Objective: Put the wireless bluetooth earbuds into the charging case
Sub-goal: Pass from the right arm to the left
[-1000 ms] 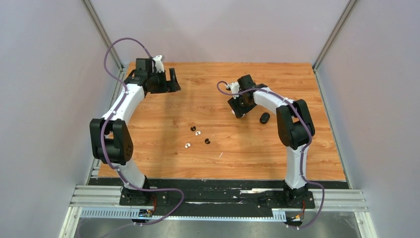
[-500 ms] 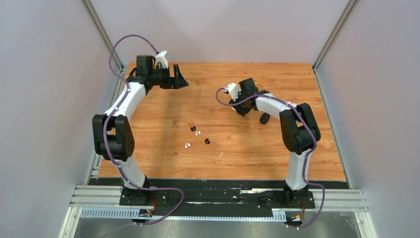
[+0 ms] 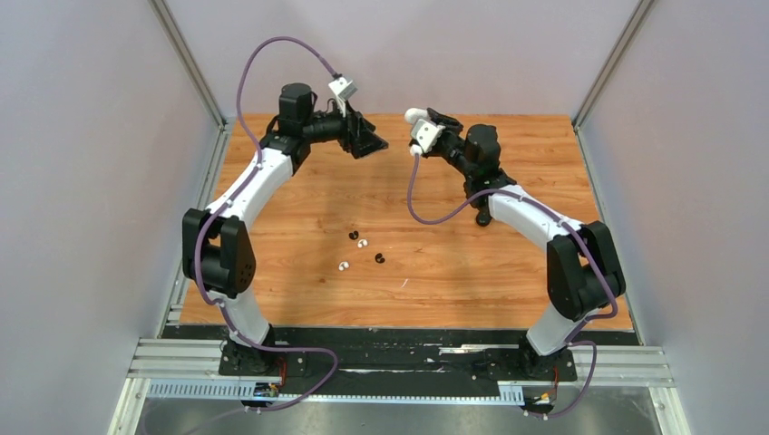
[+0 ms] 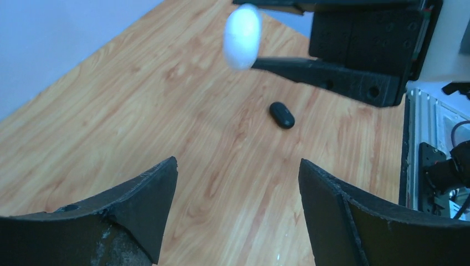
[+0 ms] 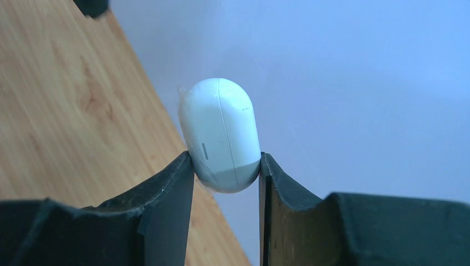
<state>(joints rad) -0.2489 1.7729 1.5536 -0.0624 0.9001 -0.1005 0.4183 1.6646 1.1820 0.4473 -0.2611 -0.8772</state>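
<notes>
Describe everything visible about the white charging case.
The white charging case is a smooth, glossy, pill-shaped plastic shell with a seam along its length and a small grey mark near its lower end. It looks closed. The right end effector pinches its lower end between its fingers, most of it sticking out beyond them, in the air above the far side of the wooden table. Nothing else touches it.

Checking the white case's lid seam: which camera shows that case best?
The right wrist view: the white case fills the centre, seam visible, pinched at its lower end by the right gripper. The left wrist view shows the case small and blurred; top external shows only a tiny white tip.
</notes>
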